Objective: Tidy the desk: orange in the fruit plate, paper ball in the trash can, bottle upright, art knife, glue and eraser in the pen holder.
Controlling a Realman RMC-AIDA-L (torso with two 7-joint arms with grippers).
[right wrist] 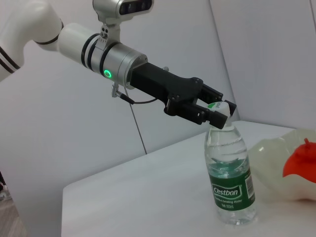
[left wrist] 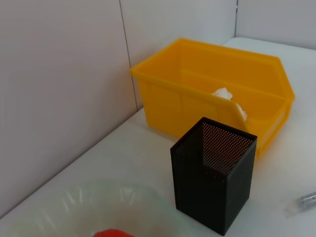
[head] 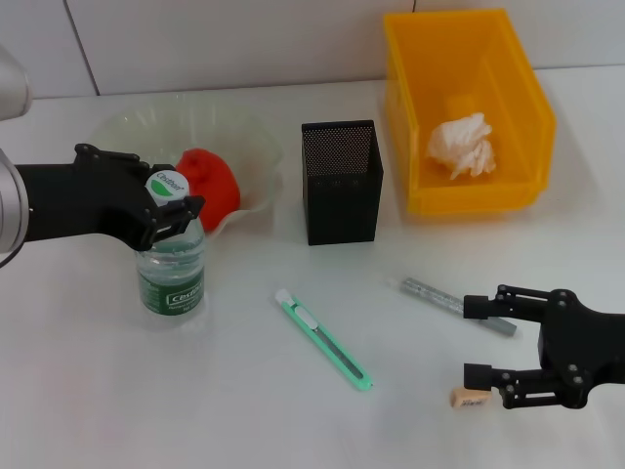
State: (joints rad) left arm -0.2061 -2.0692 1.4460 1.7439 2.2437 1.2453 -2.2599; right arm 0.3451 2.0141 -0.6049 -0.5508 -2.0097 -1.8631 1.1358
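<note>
The clear bottle (head: 172, 266) with a green label stands upright at the left, and my left gripper (head: 166, 191) is shut on its white-green cap; the right wrist view shows that grip (right wrist: 216, 109) on the bottle (right wrist: 230, 183). An orange (head: 208, 182) lies in the translucent fruit plate (head: 256, 147). The paper ball (head: 460, 147) rests in the yellow trash can (head: 532, 117). The black mesh pen holder (head: 340, 182) stands between them. A green art knife (head: 323, 340) lies on the table. My right gripper (head: 478, 341) is open, with the grey glue stick (head: 437, 295) by its upper finger and the small eraser (head: 468, 397) by its lower one.
White table with a tiled wall behind. The left wrist view shows the pen holder (left wrist: 215, 177) in front of the trash can (left wrist: 163, 98), with the plate's rim (left wrist: 74, 197) near it.
</note>
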